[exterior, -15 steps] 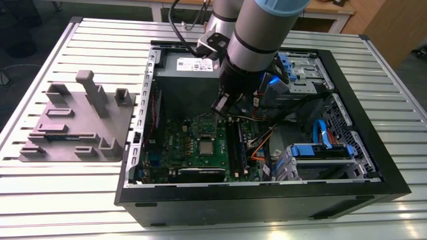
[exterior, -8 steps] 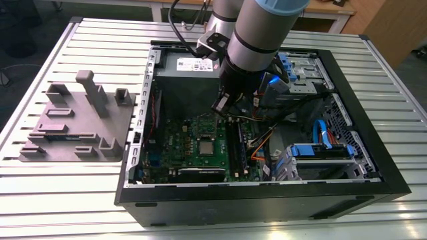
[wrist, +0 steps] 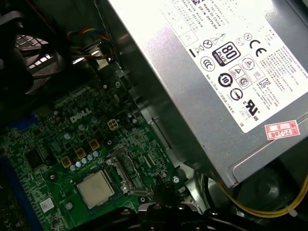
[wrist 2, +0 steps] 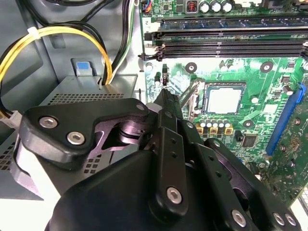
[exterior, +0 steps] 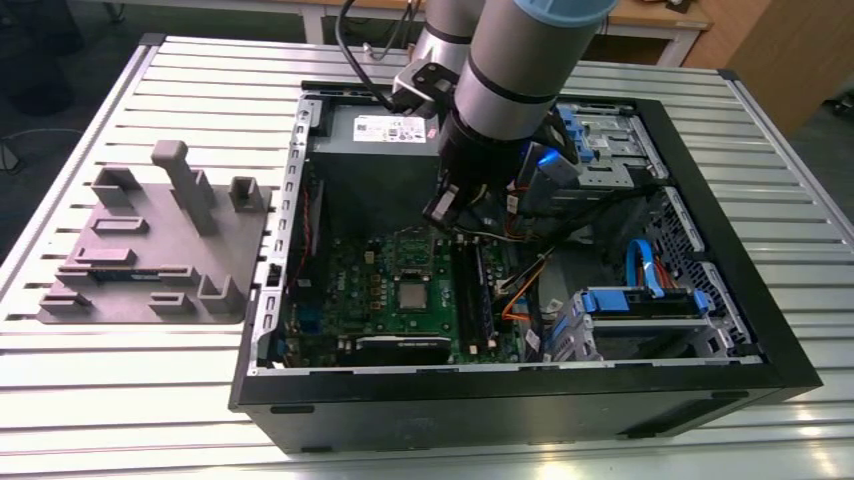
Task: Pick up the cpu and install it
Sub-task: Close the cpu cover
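The cpu is a small silvery square lying flat in its socket on the green motherboard inside the open computer case. In both wrist views the cpu sits level, with the socket's metal frame swung up beside it. My gripper hangs above the board, a little behind the socket and towards the exterior view's right. Its black fingers meet at one tip, shut with nothing held. That tip is apart from the chip.
A grey power supply with a white label lines the case's far wall. Yellow cables loop beside it. Memory slots run next to the socket. Blue-tabbed drive cages stand on the exterior view's right. A grey fixture block rests outside the case.
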Controlling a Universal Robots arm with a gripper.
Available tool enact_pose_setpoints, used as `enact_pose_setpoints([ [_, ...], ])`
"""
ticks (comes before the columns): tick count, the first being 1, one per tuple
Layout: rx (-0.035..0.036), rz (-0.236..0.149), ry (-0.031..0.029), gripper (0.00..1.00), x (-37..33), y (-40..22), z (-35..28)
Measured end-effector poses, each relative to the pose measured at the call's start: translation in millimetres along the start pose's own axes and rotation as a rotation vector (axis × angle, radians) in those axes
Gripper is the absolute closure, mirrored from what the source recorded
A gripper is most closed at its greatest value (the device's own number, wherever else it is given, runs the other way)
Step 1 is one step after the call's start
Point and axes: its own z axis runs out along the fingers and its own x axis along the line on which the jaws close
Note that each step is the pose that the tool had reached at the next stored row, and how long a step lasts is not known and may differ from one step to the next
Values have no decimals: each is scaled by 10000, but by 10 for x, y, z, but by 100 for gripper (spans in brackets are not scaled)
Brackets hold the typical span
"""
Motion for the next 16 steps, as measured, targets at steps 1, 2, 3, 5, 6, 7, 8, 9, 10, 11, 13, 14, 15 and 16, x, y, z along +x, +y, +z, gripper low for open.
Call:
enact_pose_setpoints([
  [1,1,-2,-2,90,1,2,-3],
  [2,0,-5,-7,90,2,4,-5],
  [3,-1,-9,-12,90,3,6,-7],
  [5,-4,-18,-23,90,4,8,-9],
  [6,-5,-24,-26,90,5,10,-10],
  [7,-4,-32,-28,90,6,10,-10],
  [8,0,-42,-27,90,8,10,-12],
  [9,4,-56,-29,90,11,9,-12],
  [10,7,-68,-29,90,16,8,-12],
  [11,9,-80,-30,90,22,6,-12],
  [13,18,-100,-18,90,31,3,-12],
  [14,21,-109,-12,90,36,0,-13],
  [15,25,-118,-6,90,42,-3,-13],
  [16,27,-128,-2,90,48,-7,-14],
])
